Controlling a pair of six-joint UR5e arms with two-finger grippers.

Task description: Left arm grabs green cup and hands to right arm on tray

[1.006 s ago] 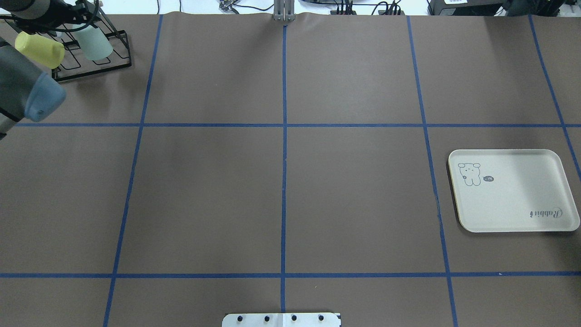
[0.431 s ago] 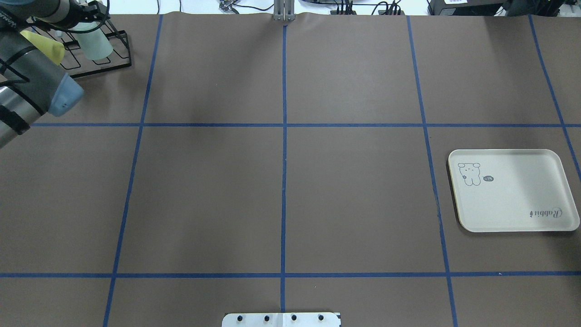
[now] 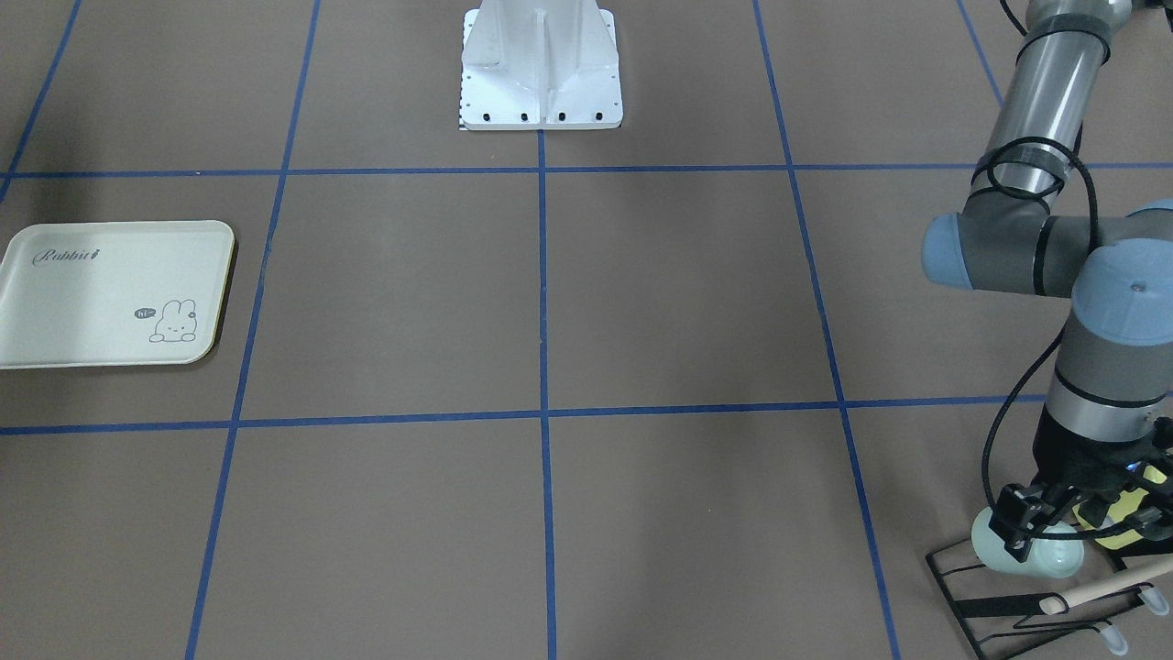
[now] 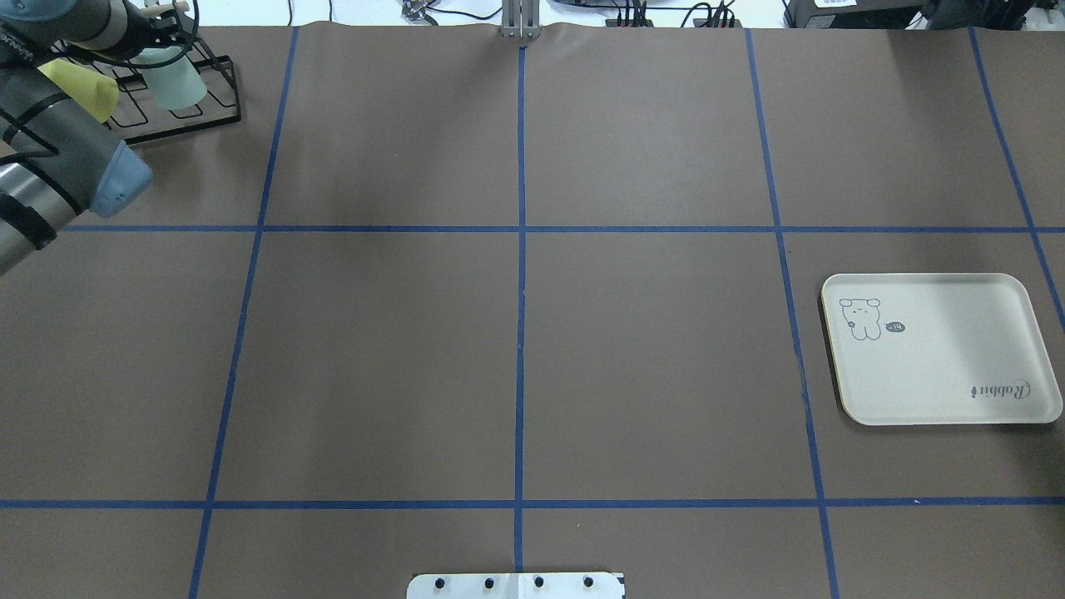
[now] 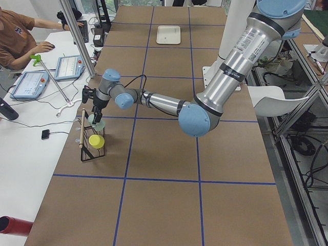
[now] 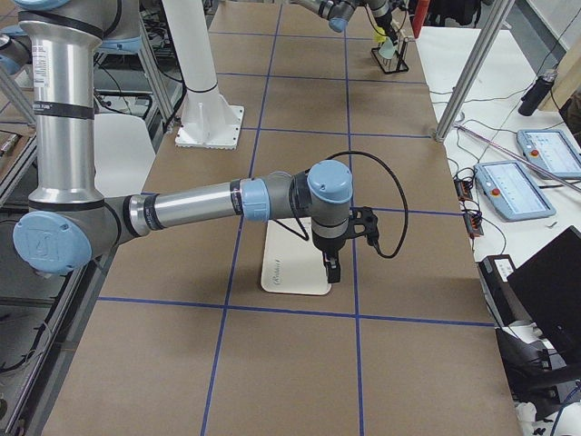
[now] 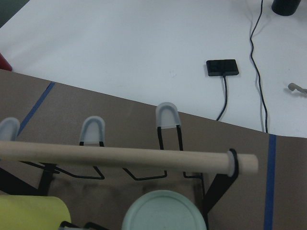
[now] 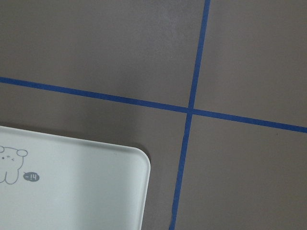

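On brown surface point(image 3: 641, 293), at wire rack point(image 3: 999, 607): green cup point(image 3: 1056, 555) propped tilted under left hand point(image 3: 1047, 537), fingers point(image 3: 1015, 537) astride it; not clamped.

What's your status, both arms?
Left end effector at green cup on black wire rack, grip open. Right end effector near tray, state unclear. Wooden dowel close by cup.

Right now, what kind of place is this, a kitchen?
Probably a robot lab, not a kitchen: the left arm reaches over a table gridded with blue tape, and a person is beside control tablets.
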